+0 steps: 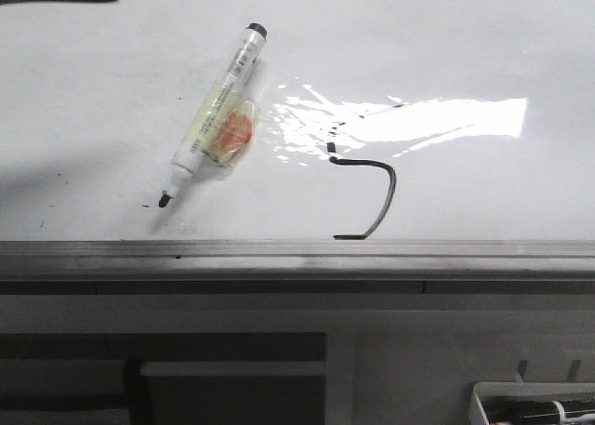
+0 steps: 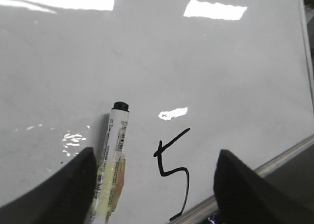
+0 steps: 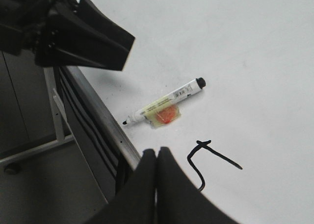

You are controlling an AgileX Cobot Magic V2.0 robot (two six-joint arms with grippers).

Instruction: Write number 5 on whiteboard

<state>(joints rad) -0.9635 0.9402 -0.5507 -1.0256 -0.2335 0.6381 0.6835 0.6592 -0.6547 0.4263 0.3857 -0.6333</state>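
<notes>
The whiteboard [image 1: 483, 44] stands upright with a black handwritten 5 [image 1: 372, 197] near its bottom metal frame; the same 5 [image 2: 174, 172] shows in the left wrist view and the 5 [image 3: 206, 158] in the right wrist view. A white marker [image 1: 216, 109] with yellow and orange tape is stuck to the board left of the 5, tip toward the frame. My left gripper [image 2: 154, 185] is open in front of the board, the marker [image 2: 114, 160] by one finger, untouched. My right gripper [image 3: 157, 158] is shut and empty, over the frame edge. The left gripper [image 3: 83, 35] is in front of the board.
The grey metal frame [image 1: 297, 250] runs along the board's bottom edge, with dark grey panels [image 1: 223, 351] below it. A white tray [image 1: 535, 405] holding markers sits at the lower right. Strong glare [image 1: 437, 118] covers part of the board behind the 5.
</notes>
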